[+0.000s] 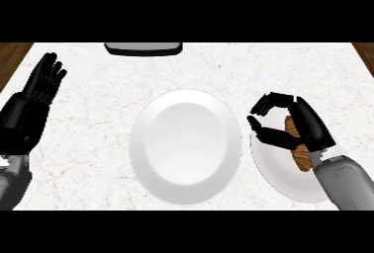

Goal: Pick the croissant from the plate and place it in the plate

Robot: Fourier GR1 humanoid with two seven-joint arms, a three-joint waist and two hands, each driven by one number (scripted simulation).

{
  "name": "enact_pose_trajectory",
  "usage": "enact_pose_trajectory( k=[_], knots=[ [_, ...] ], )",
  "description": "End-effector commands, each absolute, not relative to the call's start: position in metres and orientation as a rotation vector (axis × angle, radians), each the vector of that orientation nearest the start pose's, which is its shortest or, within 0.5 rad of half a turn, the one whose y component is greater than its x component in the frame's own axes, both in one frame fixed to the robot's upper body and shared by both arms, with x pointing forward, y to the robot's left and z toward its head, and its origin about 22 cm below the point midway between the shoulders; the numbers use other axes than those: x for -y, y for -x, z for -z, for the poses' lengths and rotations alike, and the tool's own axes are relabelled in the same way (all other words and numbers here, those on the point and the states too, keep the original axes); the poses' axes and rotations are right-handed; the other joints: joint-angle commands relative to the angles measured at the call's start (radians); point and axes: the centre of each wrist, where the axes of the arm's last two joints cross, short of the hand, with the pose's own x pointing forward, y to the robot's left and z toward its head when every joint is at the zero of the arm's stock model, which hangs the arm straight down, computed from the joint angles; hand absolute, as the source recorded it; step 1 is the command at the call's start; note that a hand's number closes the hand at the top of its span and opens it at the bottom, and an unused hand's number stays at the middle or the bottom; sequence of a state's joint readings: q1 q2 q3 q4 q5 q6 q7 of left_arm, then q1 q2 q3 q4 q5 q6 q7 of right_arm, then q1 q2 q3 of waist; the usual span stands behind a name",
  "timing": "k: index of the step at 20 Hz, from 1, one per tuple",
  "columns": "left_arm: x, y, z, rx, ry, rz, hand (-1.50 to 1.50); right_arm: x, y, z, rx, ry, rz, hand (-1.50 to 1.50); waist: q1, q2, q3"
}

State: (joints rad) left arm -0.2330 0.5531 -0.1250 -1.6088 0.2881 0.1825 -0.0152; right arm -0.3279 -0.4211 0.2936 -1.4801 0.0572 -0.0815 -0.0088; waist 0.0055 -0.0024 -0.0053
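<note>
Croissant (301, 159): seen at the right of the frame, lying on the smaller plate (281, 174), partly covered by the hand above it.
Right hand (310, 126): held directly over the croissant and that plate's upper part.
Fingers (274, 99): curled round toward the thumb, a small gap left between the tips. The croissant's end and the plate's edge are seen inside the ring they form, but no lift of the croissant is shown.
Large plate (186, 148): set in the middle of the frame, just beside the smaller plate, with nothing lying on it.
Left hand (40, 84): parked at the upper left, flat and straight, nothing carried.
Grey object (142, 48): cut off at the top edge, taken to play no part.
Done so far: the approach, it is judged; the hand is placed at the pick-up spot.
Left to do: everything that counts. The croissant is yet to be grasped, lifted, carried left and set down on the middle plate.
Progress: judged early, with the pick not yet made.
</note>
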Motion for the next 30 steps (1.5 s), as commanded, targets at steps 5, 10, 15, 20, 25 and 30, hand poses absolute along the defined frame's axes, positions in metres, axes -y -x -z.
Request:
enact_pose_trajectory(
  k=[5, 10, 15, 20, 25, 30],
  knots=[
    [-0.275, -0.3, -0.108, 1.759, -0.141, 0.213, 0.0, 0.191, -0.281, -0.017, 1.94, 0.107, -0.21, -1.5, -0.012, 0.006, 0.007],
    [-0.294, -0.282, -0.115, 1.749, -0.147, 0.228, 0.0, 0.224, -0.273, -0.049, 2.028, 0.224, -0.228, -1.5, -0.006, 0.0, 0.005],
    [-0.281, -0.293, -0.095, 1.733, -0.156, 0.234, 0.0, 0.257, -0.268, -0.119, 1.882, 0.483, -0.465, -1.5, -0.023, -0.003, 0.002],
    [-0.285, -0.294, -0.105, 1.725, -0.159, 0.217, 0.0, 0.28, -0.267, -0.142, 1.517, 0.666, -0.751, -1.5, -0.02, -0.005, -0.001],
    [-0.289, -0.296, -0.113, 1.749, -0.156, 0.235, 0.0, 0.274, -0.264, -0.17, 1.234, 0.689, -0.962, -1.5, -0.007, -0.003, 0.001],
    [-0.295, -0.3, -0.108, 1.758, -0.147, 0.229, 0.0, 0.276, -0.273, -0.196, 1.06, 0.609, -1.044, -1.5, -0.003, 0.003, 0.004]
  ],
)
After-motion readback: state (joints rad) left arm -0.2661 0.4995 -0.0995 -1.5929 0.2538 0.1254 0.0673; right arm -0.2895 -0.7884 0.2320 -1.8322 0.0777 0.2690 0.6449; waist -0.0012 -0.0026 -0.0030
